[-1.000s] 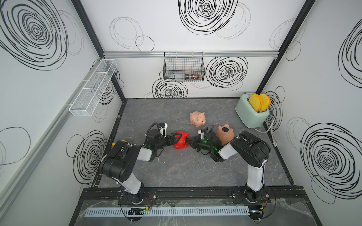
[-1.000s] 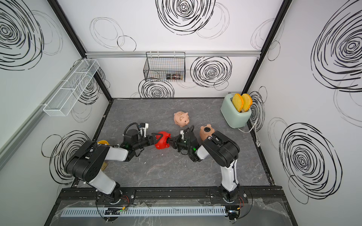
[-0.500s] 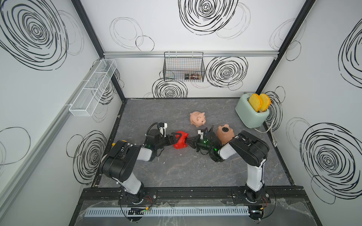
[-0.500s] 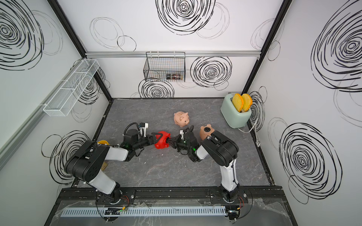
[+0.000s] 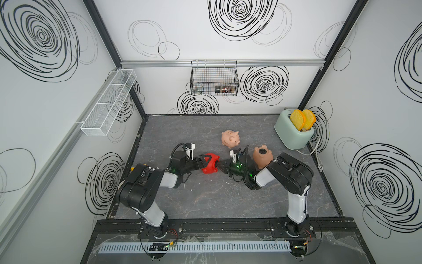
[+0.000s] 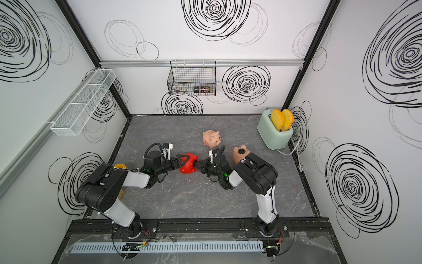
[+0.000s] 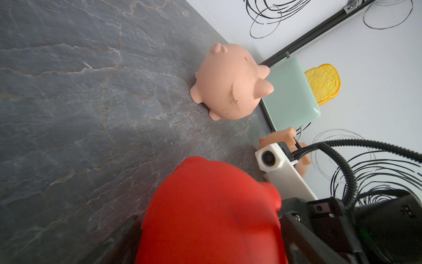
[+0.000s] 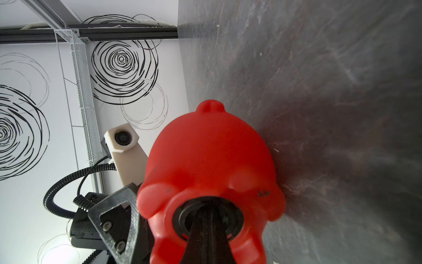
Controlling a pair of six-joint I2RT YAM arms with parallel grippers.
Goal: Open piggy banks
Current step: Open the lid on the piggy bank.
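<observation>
Covering floor: grey marbled slab (image 5: 217, 201) lay mid-frame.
Walls (image 5: 239, 45): white with black swirls, filled the upper frame.
Left gripper (image 5: 209, 162): clamped red piggy bank (image 5: 211, 169).
Right gripper (image 5: 221, 165): pressed together at belly plug (image 8: 182, 217).

Robot lab test booth: white scribble-pattern walls (image 5: 205, 29), aluminium rail (image 5: 274, 62), black frame post (image 5: 101, 29)

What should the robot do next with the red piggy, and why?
The right hand is pinched shut on the round black belly plug of the shiny red plastic piggy bank, and the left hand clasps its body. The plug is not yet out, so my guess is: pull the right hand gently straight back to pop it free.
</observation>
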